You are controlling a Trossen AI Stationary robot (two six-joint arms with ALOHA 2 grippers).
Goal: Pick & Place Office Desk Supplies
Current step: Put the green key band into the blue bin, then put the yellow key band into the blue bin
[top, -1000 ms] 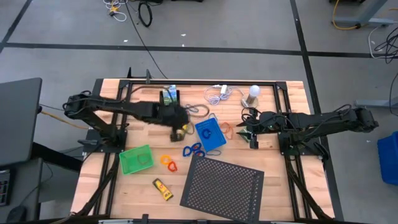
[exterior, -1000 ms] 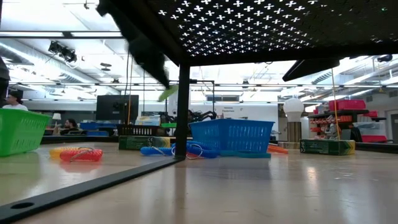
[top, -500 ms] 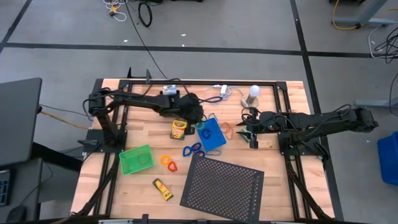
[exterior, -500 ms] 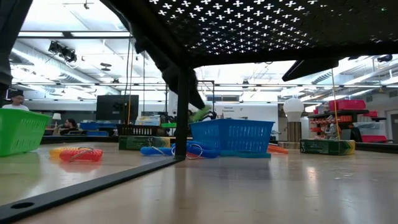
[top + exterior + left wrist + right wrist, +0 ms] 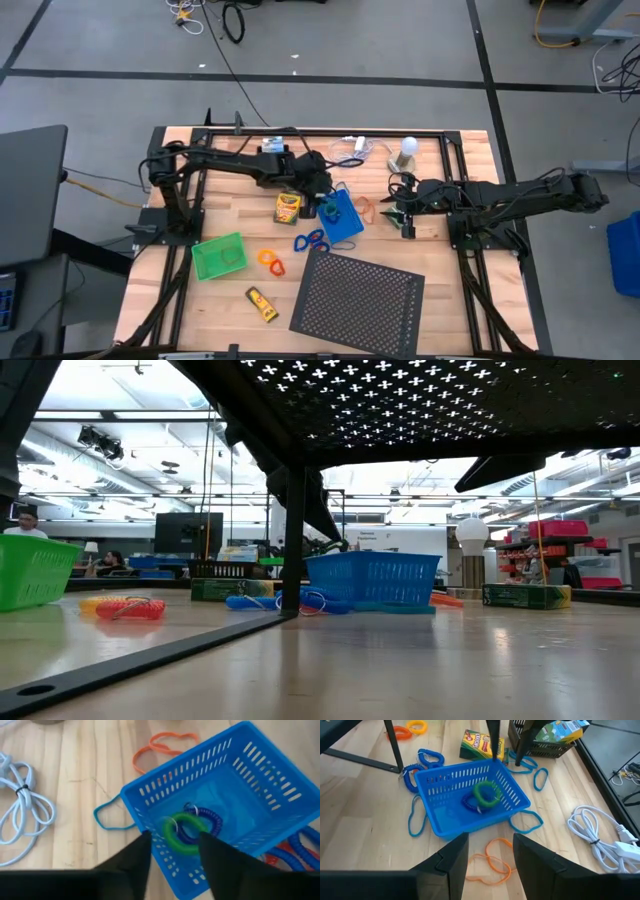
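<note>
The left claw [image 5: 322, 196] hovered over the far-left rim of the blue tray [image 5: 345, 222] at the middle of the worktop [image 5: 230, 285], its two fingers [image 5: 131, 865] spread apart with nothing between them; directly below the gap, a green coil loop [image 5: 183, 833] lay inside the tray on top of a dark blue coil loop [image 5: 207, 822], so this drop looked finished. The right claw [image 5: 404, 214] waited just right of the tray, well above the boards, its fingers [image 5: 449, 860] parted and empty. Plenty remained loose: the crayon box [image 5: 288, 207] just left of the tray, blue coil loops [image 5: 312, 240] by its near corner, thin orange bands [image 5: 487, 860] and blue bands [image 5: 525, 822] on the boards around it, orange and yellow rings [image 5: 269, 260] near the green tray [image 5: 219, 256], and a yellow tube [image 5: 263, 303] close to the front edge. The black tray [image 5: 547, 745] at the far side held small green-white boxes [image 5: 566, 729]. The main risk from here seemed to lie in the retreat: the left fingers hung close to the tray's light plastic wall, and a sideways pull before lifting could hook the rim and drag or tip the tray, spilling both loops. The thin flat bands would likely be hard to pinch off the wood and could slide away under a closing claw. The crayon box sat so near the tray that reaching for it might nudge either one.
</note>
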